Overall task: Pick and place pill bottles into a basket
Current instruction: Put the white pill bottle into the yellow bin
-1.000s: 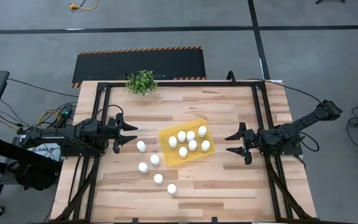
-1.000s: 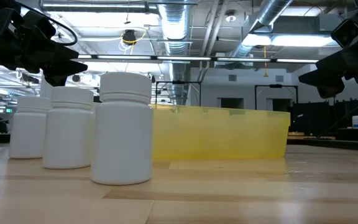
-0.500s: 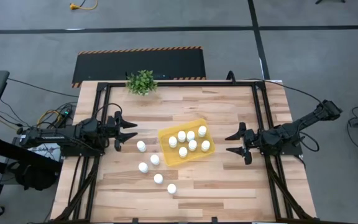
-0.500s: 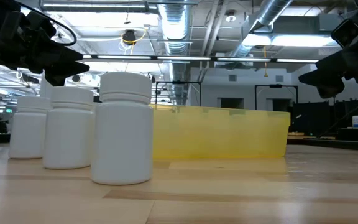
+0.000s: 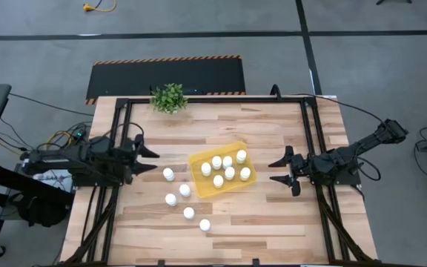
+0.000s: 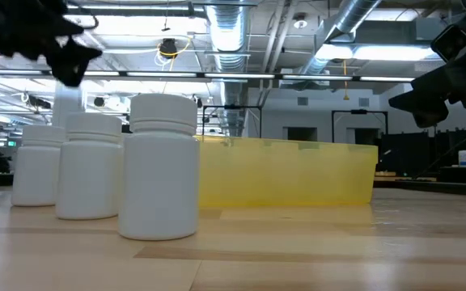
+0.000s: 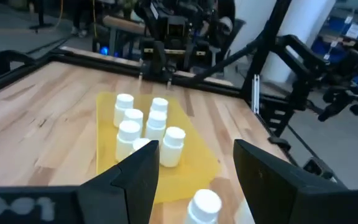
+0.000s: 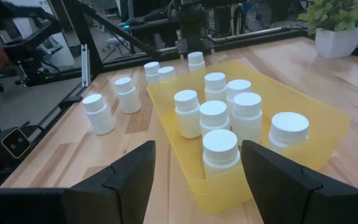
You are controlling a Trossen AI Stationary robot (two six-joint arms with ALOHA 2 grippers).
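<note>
Near the counter's left edge, the left end effector [image 5: 148, 158], parted and empty, could topple the nearest pill bottle [image 5: 168, 174] if it approaches low.

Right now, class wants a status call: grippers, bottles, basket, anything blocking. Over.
Left gripper and right gripper both open, empty, flanking the basket. Seven pill bottles inside, five loose bottles on the table. Nothing blocking.

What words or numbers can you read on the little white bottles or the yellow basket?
None. The pill bottles are plain white with no labels.
The basket is plain yellow with no writing.
The left gripper has raised marks on its body at the edge of the left wrist view, too blurred to read.
</note>
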